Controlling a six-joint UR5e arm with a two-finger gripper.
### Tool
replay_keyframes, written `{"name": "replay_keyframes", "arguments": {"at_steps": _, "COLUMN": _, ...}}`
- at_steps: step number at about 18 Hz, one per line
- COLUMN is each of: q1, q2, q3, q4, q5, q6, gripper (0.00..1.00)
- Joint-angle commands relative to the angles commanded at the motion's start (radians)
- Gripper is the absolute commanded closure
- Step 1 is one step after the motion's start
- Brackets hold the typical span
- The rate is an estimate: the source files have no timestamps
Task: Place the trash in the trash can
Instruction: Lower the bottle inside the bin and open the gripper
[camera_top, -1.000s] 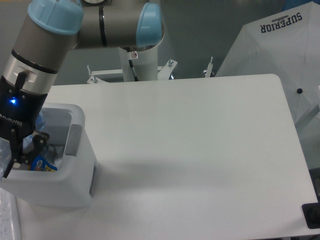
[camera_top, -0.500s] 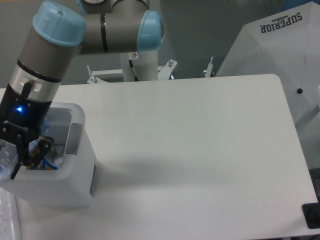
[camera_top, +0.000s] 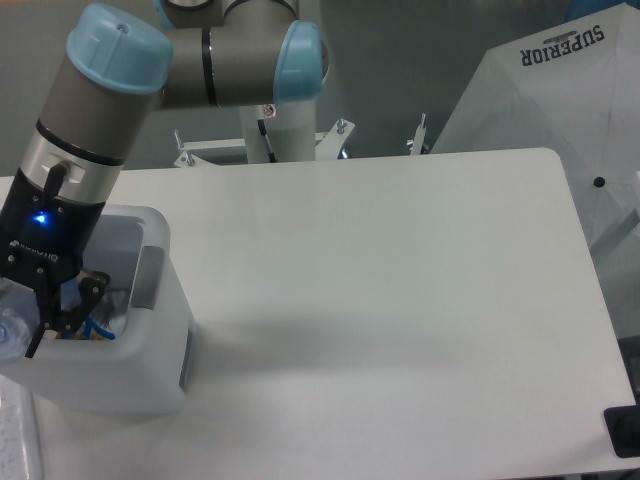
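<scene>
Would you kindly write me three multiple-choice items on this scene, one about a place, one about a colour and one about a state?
1. Where does the white boxy plastic bin stand on the white table?
A. at the left edge of the view
B. in the middle
C. at the right edge of the view

2. What colour are the caps on the arm's joints?
A. red
B. light blue
C. black

3. Where is the black two-finger gripper right now?
A. resting flat on the table
B. raised high above the table's middle
C. over the bin's opening

Answers:
1. A, since the bin sits at the left edge of the picture, near its bottom.
2. B, since the round joint caps are light blue against the grey arm.
3. C, since its fingers hang above the bin's rim and some blue-marked contents.
</scene>
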Motion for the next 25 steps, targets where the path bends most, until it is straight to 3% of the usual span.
{"name": "replay_keyframes", "arguments": {"at_steps": 5, "q1": 0.002, "q2": 0.011, "q3": -0.018, "q4": 0.0, "q5": 0.006, "q6": 0.0, "gripper": 0.31}}
{"name": "replay_keyframes", "arguments": {"at_steps": 14, "q1": 0.006, "q2": 0.086, "q3": -0.15, "q4": 0.0, "q5": 0.008, "q6": 0.066, "gripper": 0.27}}
{"name": "replay_keyframes", "arguments": {"at_steps": 19, "q1": 0.005, "q2": 0.104, "q3": -0.173, "q4": 0.002, "q5": 0.008, "q6": 0.071, "gripper": 0.27}}
{"name": "replay_keyframes", "arguments": {"at_steps": 20, "q1": 0.008, "q2": 0.104, "q3": -0.172, "q4": 0.002, "q5": 0.008, "q6": 0.08, "gripper": 0.18}}
{"name": "replay_keyframes", "arguments": {"at_steps": 21, "q1": 0.012, "q2": 0.104, "q3": -0.172, "q4": 0.002, "q5": 0.008, "q6": 0.1, "gripper": 0.03}}
{"name": "replay_keyframes", "arguments": {"at_steps": 25, "q1": 0.076, "q2": 0.121, "q3": -0.172, "q4": 0.0, "q5": 0.008, "q6": 0.117, "gripper": 0.0}}
